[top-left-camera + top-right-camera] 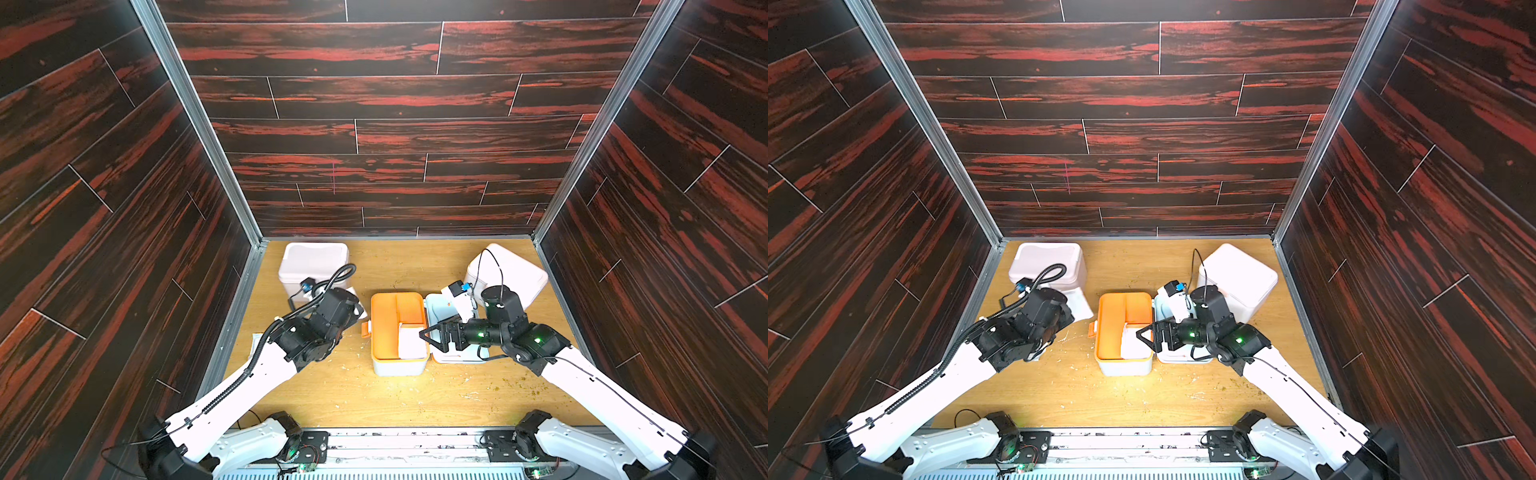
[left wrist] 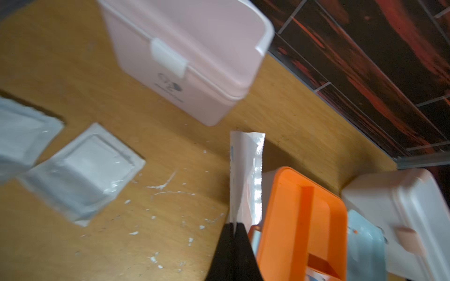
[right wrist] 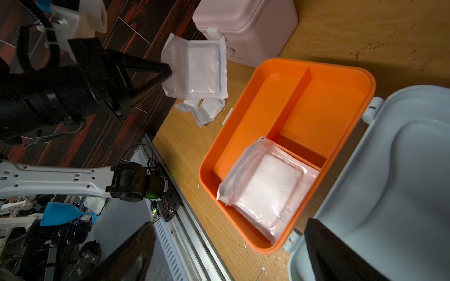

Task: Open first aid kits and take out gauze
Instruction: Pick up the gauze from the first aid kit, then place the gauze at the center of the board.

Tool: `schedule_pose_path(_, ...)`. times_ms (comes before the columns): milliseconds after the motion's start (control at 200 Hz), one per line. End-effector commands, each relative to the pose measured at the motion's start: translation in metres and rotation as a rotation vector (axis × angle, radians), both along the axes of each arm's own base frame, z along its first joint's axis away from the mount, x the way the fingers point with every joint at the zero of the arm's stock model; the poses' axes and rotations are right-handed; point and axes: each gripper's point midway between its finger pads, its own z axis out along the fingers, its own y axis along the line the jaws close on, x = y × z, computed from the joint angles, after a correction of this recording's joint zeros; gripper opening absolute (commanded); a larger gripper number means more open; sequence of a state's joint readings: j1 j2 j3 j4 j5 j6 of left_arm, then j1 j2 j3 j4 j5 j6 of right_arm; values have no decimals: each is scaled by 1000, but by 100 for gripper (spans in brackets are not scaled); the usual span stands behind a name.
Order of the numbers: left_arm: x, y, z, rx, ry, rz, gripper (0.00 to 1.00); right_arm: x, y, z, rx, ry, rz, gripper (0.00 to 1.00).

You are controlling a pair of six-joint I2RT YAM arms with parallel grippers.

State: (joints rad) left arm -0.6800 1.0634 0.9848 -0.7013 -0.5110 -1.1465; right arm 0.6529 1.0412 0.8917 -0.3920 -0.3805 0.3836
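Orange tray (image 1: 388,320) sits in top of blue-white kit (image 1: 399,369), mid table (image 1: 374,403). Kit lid (image 1: 435,309) is open and lies flat on the side twd the R arm. Tray pkt (image 3: 267,189), gauze in clear wrap, lies flat in the tray's small corner compartment by the lid hinge.

L gripper (image 2: 234,225) is clamped on held pkt (image 2: 246,175), pinching one edge. That gauze hangs clear of the table, btw the tray and far pink kit (image 2: 185,53); L wrist view sees it edge-on. Far pink kit has its lid down, white latch (image 2: 169,58) over the front, dark logo below it.

Second pink kit (image 1: 511,272) stands far right, behind the R arm, and looks shut.

Loose pkts (image 2: 82,172), at least two and touching, lie on the wood by the L arm, near the table's left edge.

R gripper (image 1: 432,337) has its jaws spread wide w/ nothing btw them. It hovers over the tray's hinge-side rim, well above tray pkt, not touching it.

White flecks (image 2: 165,185) are scattered on the wood.
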Motion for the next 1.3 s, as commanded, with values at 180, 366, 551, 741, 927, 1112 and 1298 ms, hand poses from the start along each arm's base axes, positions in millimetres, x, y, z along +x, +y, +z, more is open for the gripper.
schedule_pose_path(180, -64, 112, -23, 92, -44, 442, 0, 2, 20, 4, -32, -2, 47, 99)
schedule_pose_path(366, -101, 159, -33, 87, -61, 601, 0, 1, 32, 4, -47, 14, 72, 99)
schedule_pose_path(551, -124, 185, -41, 110, 6, 685, 0, 3, 43, 3, -80, 17, 73, 99)
schedule_pose_path(741, -130, 192, -57, 117, 115, 745, 0, 0, 55, 1, -107, 26, 96, 99)
schedule_pose_path(927, -149, 205, -76, 102, 229, 848, 0, -3, 60, 2, -129, 24, 106, 99)
schedule_pose_path(1112, -167, 212, -96, 56, 318, 938, 0, -4, 62, 0, -146, 33, 108, 99)
schedule_pose_path(1298, -170, 213, -118, 16, 384, 975, 0, -4, 64, -2, -154, 35, 107, 99)
